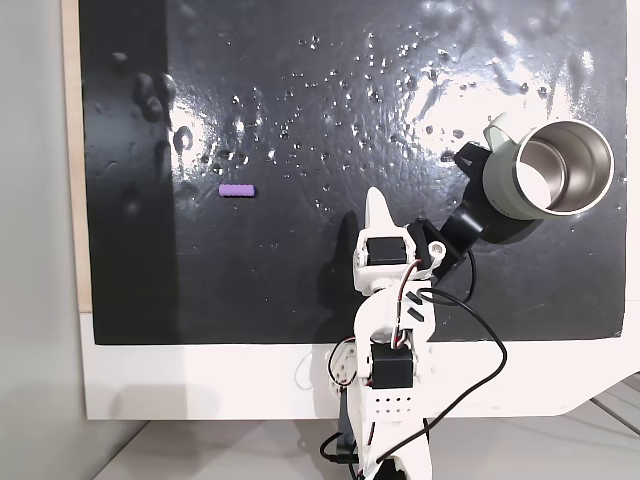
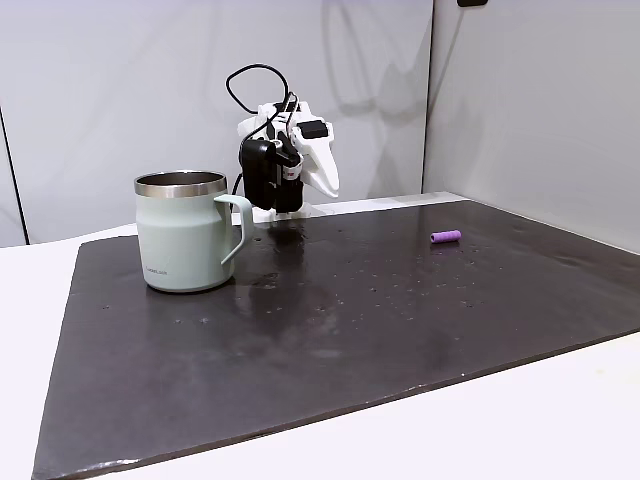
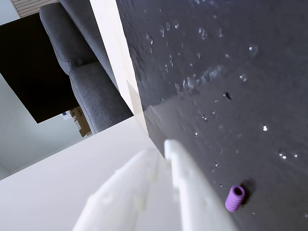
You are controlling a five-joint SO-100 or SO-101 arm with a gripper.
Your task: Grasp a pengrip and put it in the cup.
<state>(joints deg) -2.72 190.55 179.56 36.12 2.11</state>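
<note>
The pengrip [image 1: 237,190] lay on its side on the black mat [image 1: 300,290], toward the mat's left edge in a fixed view from above, with bare mat all round it and nothing touching it. The cup [image 1: 552,170] stood upright near the mat's right edge in that view, its handle turned toward the upper left, well apart from the pengrip. In a fixed view from the side the cup [image 2: 186,232] sat near the mat's left edge and the pengrip [image 2: 445,237] near the far right edge. The gripper [image 1: 378,205] hung above the mat's near-middle, between the two things and closer to the cup, holding nothing; its white fingers [image 3: 185,183] appeared drawn together with only a thin seam between them in the wrist view, where the pengrip [image 3: 235,198] showed just beside the finger's edge, ribs visible, the end facing the camera. Judgement: the grasp had not yet begun. The pengrip looked very light and soft, likely to squash under a hard pinch and to roll across the glossy, droplet-spotted mat if nudged along its side. Best hold, as judged: fingers opened first, then closed across the ribbed barrel at mid-length, square to its axis. The cup's wide steel mouth should allow a loose drop.
</note>
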